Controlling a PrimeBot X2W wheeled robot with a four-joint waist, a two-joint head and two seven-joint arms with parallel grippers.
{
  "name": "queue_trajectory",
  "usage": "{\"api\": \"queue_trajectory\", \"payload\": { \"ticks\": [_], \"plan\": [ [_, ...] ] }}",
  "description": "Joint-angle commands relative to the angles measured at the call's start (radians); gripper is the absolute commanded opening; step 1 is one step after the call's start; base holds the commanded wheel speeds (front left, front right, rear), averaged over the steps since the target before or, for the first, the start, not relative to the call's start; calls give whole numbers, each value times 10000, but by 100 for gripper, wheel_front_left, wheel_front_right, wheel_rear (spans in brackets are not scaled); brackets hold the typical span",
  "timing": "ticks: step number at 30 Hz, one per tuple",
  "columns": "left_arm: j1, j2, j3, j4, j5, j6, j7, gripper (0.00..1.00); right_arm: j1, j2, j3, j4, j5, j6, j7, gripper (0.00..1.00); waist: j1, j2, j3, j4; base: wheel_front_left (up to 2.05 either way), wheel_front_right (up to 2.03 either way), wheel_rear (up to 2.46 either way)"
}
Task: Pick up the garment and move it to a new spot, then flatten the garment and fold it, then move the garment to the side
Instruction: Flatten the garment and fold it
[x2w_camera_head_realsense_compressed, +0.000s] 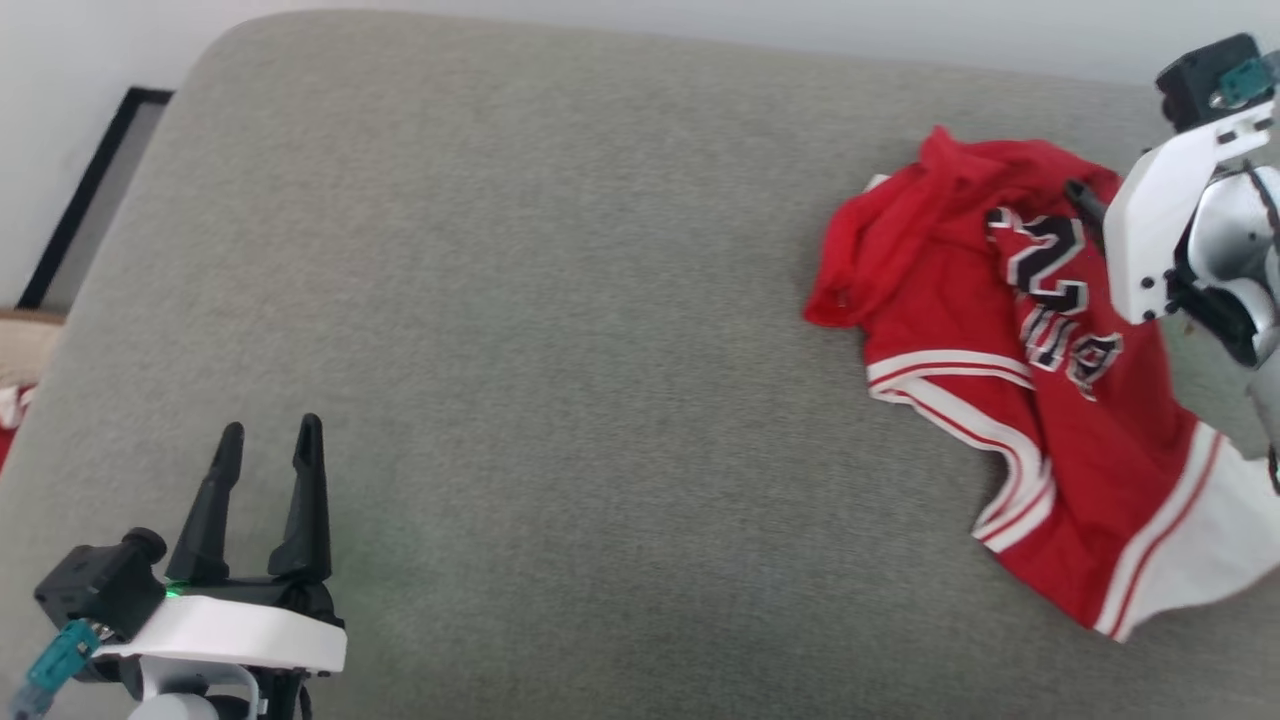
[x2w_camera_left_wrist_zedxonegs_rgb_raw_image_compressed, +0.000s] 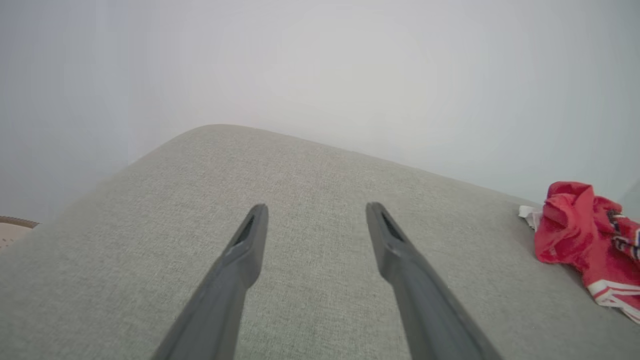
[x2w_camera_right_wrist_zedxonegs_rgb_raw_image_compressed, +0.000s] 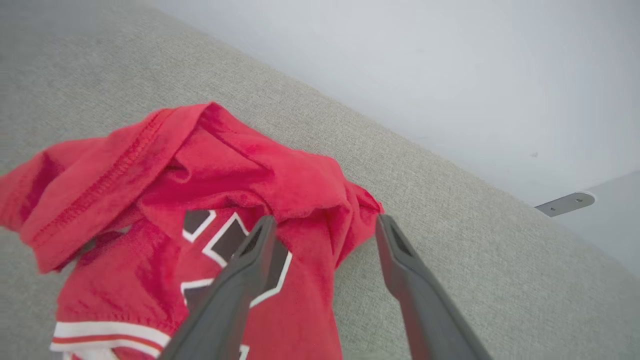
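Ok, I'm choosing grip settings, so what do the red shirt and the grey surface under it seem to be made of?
The garment: soft, thin knit, perhaps cotton or polyester, matte; it crumples into loose folds and shows a stitched hem. The cushion: woven upholstery fabric, grey, matte, showing a fine speckled weave.

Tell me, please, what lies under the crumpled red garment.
The garment lies bunched on the grey cushion, whose fabric shows beside it. Its own folds overlap, hiding part of the numerals; anything beneath the cloth is covered and cannot be seen.
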Motion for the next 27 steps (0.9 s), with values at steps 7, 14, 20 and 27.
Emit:
{"api": "queue_trajectory", "payload": {
  "ticks": [7, 14, 20, 27],
  "plan": [
    [212, 255, 127, -154, 79, -28, -50, 100, 1053, 122, -218, -1244, 198, -3, -312, 100, 0, 0, -387, -1002, 0, 0, 0],
    [195, 539, 166, -255, 77, -29, -50, 100, 2513, 499, -1120, -2776, -33, -3, -250, 100, 0, 0, -547, -1772, 0, 0, 0],
    [309, 673, 133, -250, 71, -29, -50, 100, 4176, 927, -2133, -4288, -493, -3, 272, 100, 0, 0, -695, -2226, 0, 0, 0],
    [308, 826, 104, -320, -11, -29, -50, 100, 5992, 1572, -3380, -5856, -1147, -3, 1274, 100, 0, 0, -690, -2528, 0, 0, 0]
  ]
}}
